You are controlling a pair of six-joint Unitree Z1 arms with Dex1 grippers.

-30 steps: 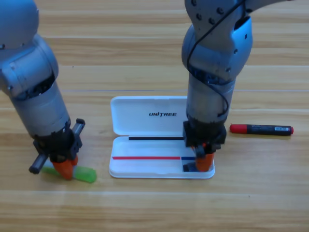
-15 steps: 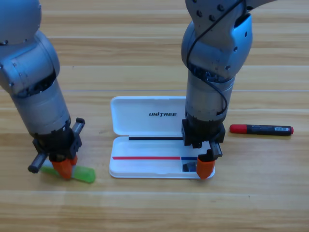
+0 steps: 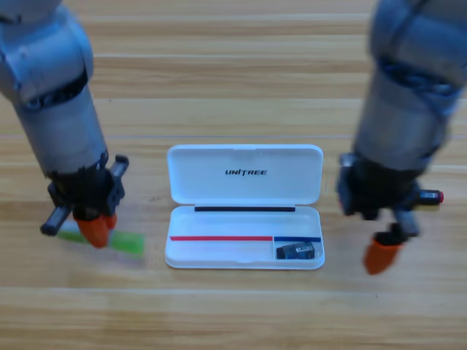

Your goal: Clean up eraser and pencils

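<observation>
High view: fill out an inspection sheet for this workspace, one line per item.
Surface: wooden table.
Job's things: eraser in the lower right compartment of the open white case; green pencil held just above the table at the left; red-capped pencil mostly hidden behind the right arm.
Clutter: nothing seen.
Grippers: left gripper holding the green pencil; right gripper right of the case, above the table.
Cables: black cable along the right arm.
Surroundings: nothing seen.
</observation>
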